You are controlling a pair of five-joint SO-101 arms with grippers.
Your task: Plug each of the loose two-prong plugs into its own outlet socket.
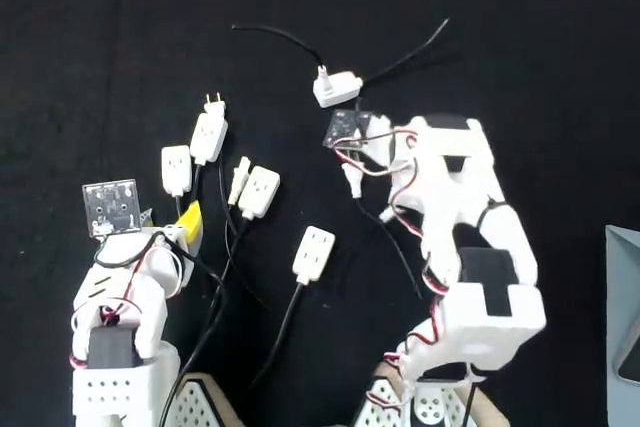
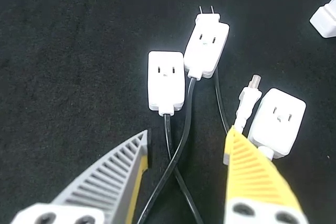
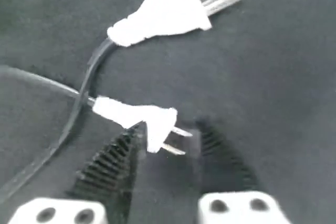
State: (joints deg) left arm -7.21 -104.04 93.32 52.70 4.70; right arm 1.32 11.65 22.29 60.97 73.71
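Observation:
Several white outlet sockets on black cords lie on the black cloth: one (image 1: 176, 169) (image 2: 166, 80), one with two prongs at its far end (image 1: 208, 137) (image 2: 206, 43), one (image 1: 258, 192) (image 2: 278, 119) and one nearer the middle (image 1: 313, 253). A slim white plug (image 1: 238, 179) (image 2: 249, 95) lies beside the third socket. My left gripper (image 2: 186, 140) (image 1: 180, 227) is open just short of the sockets, holding nothing. My right gripper (image 3: 168, 129) (image 1: 350, 165) is open, low over a small white two-prong plug (image 3: 152, 121) that touches one black finger (image 3: 113, 166). A larger white plug (image 3: 168, 9) (image 1: 337, 87) lies beyond it.
Black cords (image 1: 225, 287) run from the sockets toward the front edge between the two arm bases. A grey-blue object (image 1: 625, 307) stands at the right edge. The cloth at far left and far right is bare.

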